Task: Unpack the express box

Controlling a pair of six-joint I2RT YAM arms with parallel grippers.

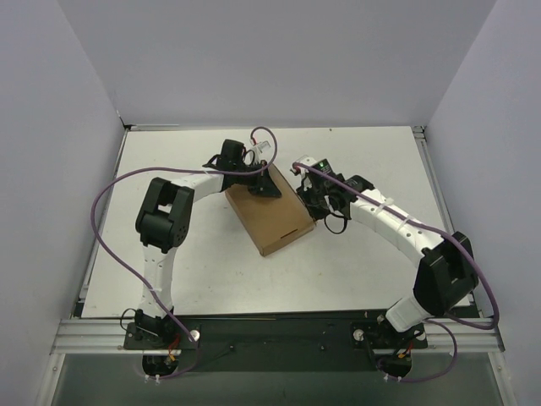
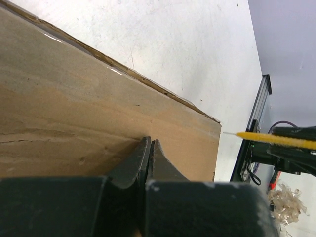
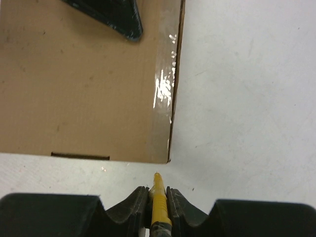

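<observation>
The express box [image 1: 270, 216] is a flat brown cardboard mailer lying closed in the middle of the white table. It fills the left wrist view [image 2: 74, 98] and the upper left of the right wrist view [image 3: 79, 84]. Clear tape [image 3: 165, 89] runs along its right edge. My left gripper [image 1: 269, 188] is shut, and its tips [image 2: 149, 140] rest on the box's top toward the right edge. My right gripper [image 1: 314, 203] is shut on a yellow utility knife [image 3: 158, 200]. The knife's tip points at the box's near right corner, a short gap away.
The white table [image 1: 372, 161] is enclosed by grey walls on three sides. A black rail [image 2: 256, 113] borders the table's edge, with pale shredded filler [image 2: 284, 195] lying beyond it. My left finger [image 3: 113, 15] shows dark on the box top.
</observation>
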